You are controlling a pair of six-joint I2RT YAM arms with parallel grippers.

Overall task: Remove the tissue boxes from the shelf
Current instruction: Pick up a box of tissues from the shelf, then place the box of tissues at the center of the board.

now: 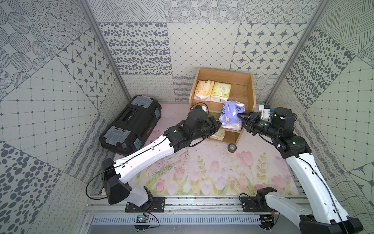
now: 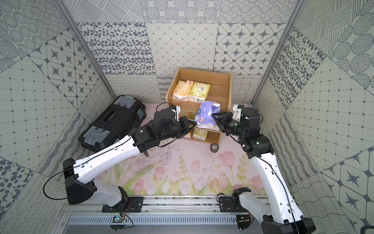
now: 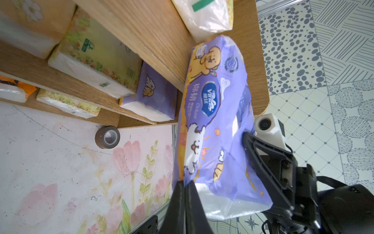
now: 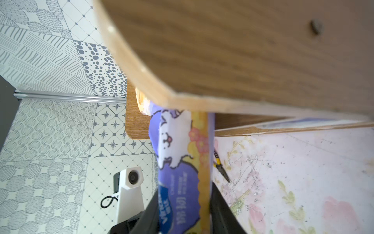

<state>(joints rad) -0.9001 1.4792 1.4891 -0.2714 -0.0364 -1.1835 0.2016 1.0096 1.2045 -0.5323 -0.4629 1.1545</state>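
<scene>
Site: a robot test cell in a lab, not a lived-in room. The walls [image 1: 141, 50] are printed pattern panels held in aluminium posts [image 1: 106, 52]. I am bolted to a slotted rail [image 1: 202, 202]. A bare circuit board [image 1: 140, 219] with loose wires sits by a cable duct [image 1: 202, 219]. The floor is a tulip-print mat [image 1: 202, 172]. Props: shelf [image 1: 232, 80], toolbox [image 1: 129, 125], tape roll [image 1: 232, 147].
</scene>
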